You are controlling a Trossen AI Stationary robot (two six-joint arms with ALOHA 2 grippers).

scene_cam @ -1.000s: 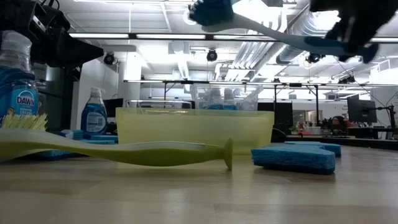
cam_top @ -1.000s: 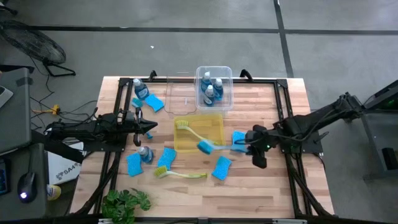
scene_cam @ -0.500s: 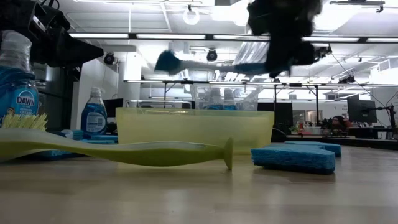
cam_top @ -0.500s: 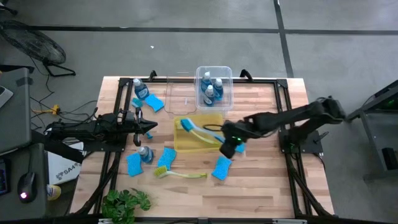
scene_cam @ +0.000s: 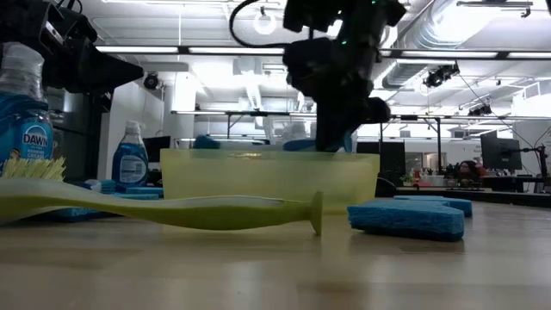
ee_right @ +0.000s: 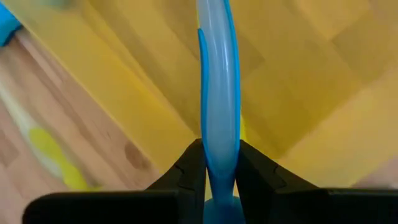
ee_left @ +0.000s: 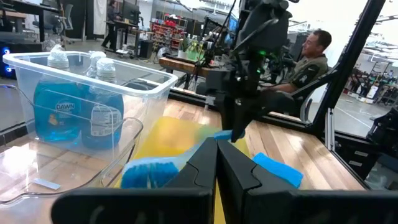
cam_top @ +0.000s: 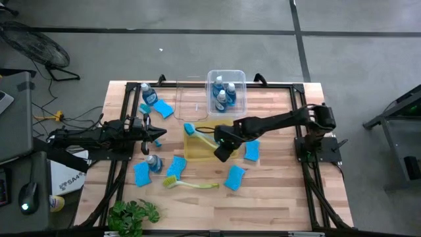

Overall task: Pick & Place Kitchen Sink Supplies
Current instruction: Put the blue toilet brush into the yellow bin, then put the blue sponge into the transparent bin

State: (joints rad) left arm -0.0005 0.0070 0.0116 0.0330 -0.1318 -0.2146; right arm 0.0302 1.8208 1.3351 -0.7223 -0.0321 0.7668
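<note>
My right gripper (cam_top: pixel 222 143) reaches in from the table's right and is shut on a blue dish brush (cam_top: pixel 200 134) over the yellow bin (cam_top: pixel 227 126). The brush head (cam_top: pixel 189 129) is at the bin's far left corner and shows just above the rim in the low view (scene_cam: pixel 205 142). A yellow-green brush (cam_top: pixel 192 184) lies flat on the table in front of the bin. Blue sponges (cam_top: pixel 235 176) (cam_top: pixel 252 150) and bottles (cam_top: pixel 153 162) sit on the wood. My left gripper (cam_top: pixel 158 133) waits, shut, at the table's left. My right gripper pinches the blue brush's handle (ee_right: pixel 217 146) between its two fingers (ee_right: pixel 191 168), well back from the head. The fingers slant down from the table's right. The handle runs forward out of them toward the head, over the yellow bin. Whether the head touches the bin I cannot tell.
A clear bin (cam_top: pixel 227 92) with bottles stands behind the yellow bin, beside a flat clear lid (cam_top: pixel 191 99). More sponges (cam_top: pixel 164 108) (cam_top: pixel 141 173) (cam_top: pixel 175 166) and a bottle (cam_top: pixel 148 94) lie at the left. A green plant (cam_top: pixel 135 214) sits at the near edge.
My right gripper has swung from the table's right toward its left and come down, rolling at the wrist, still shut on the blue brush. The brush has gone from the bin's near right side to over the bin, its head now at the far left corner.
</note>
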